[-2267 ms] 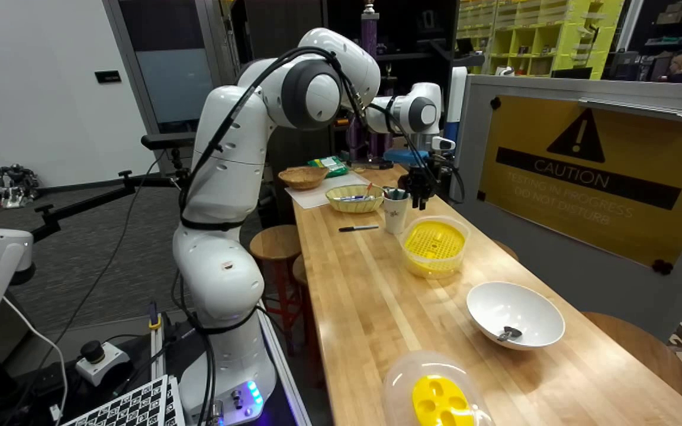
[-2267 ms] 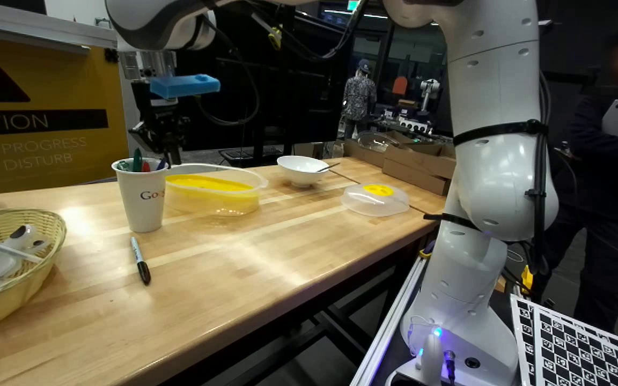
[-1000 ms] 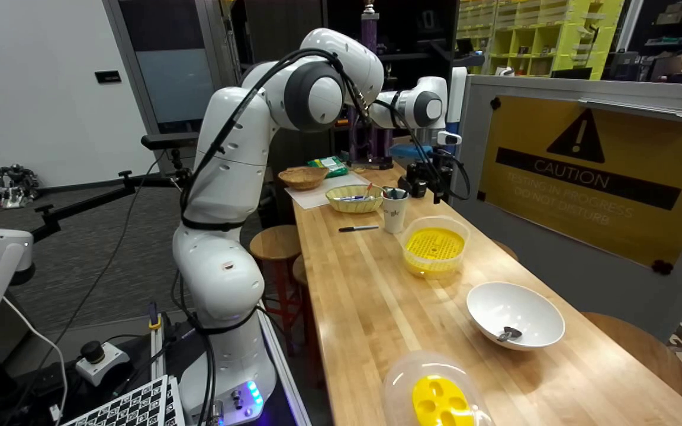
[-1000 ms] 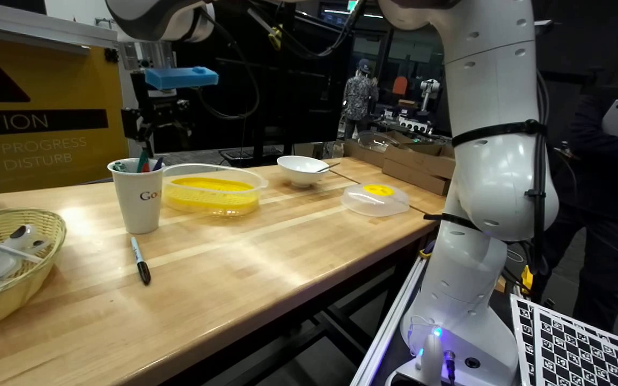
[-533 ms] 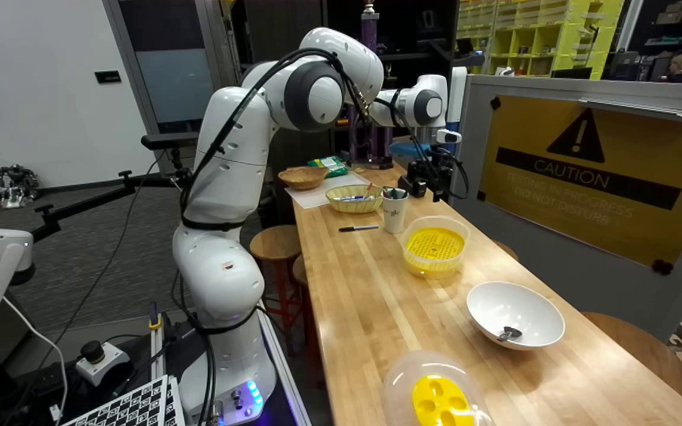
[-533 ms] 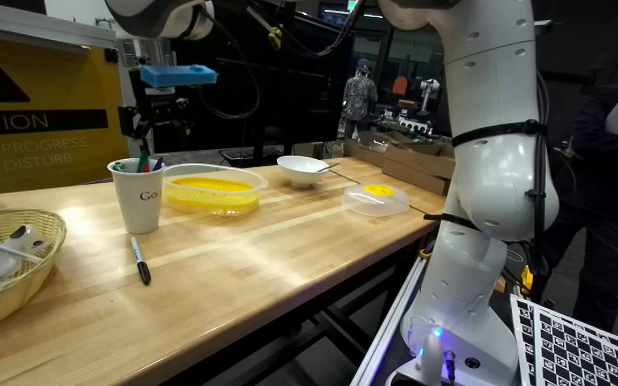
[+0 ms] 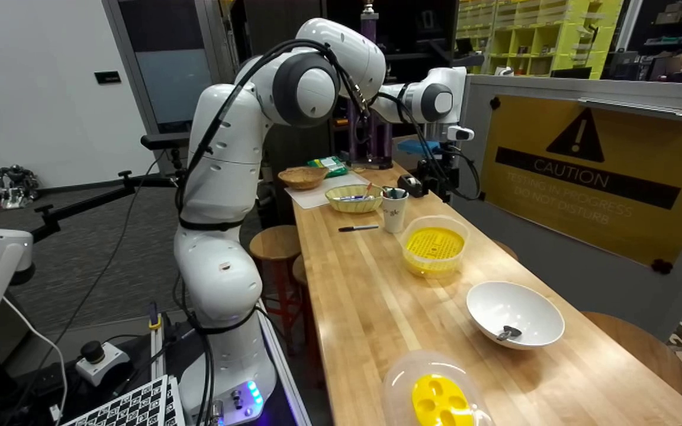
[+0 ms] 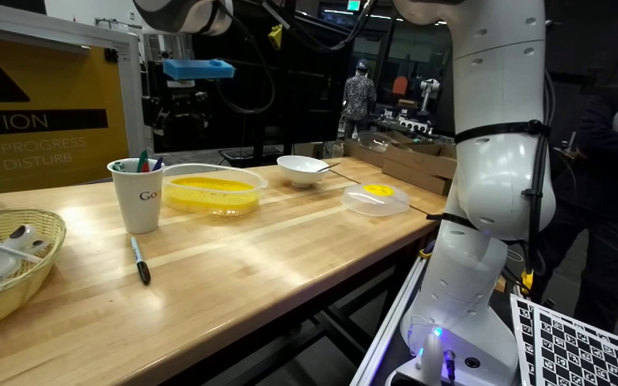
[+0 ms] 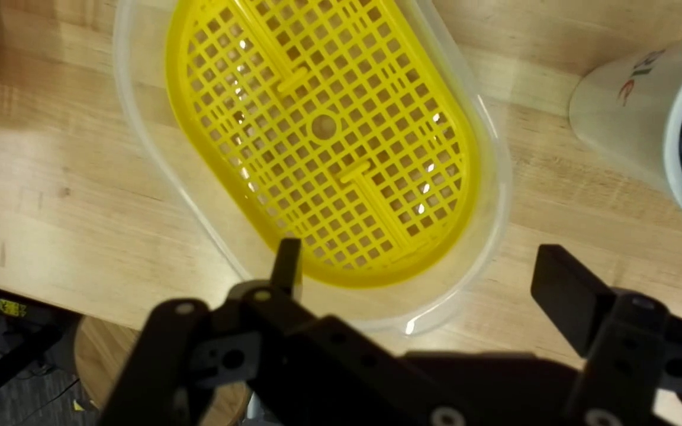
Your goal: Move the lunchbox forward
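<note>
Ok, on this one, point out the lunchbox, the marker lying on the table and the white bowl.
Lunchbox point(image 8: 212, 205), in an exterior view: its wall facing the camera.
Marker point(image 8: 140, 261), in an exterior view: where barrel meets cap.
White bowl point(image 7: 521, 305), in an exterior view: its bare inner wall.

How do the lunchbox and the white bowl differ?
The lunchbox is translucent; the white bowl is opaque.
The lunchbox is an elongated oval; the white bowl looks round.
The lunchbox holds a perforated yellow tray; the white bowl holds a utensil.
Shared: both stand upright and open-topped on the wooden table.
</note>
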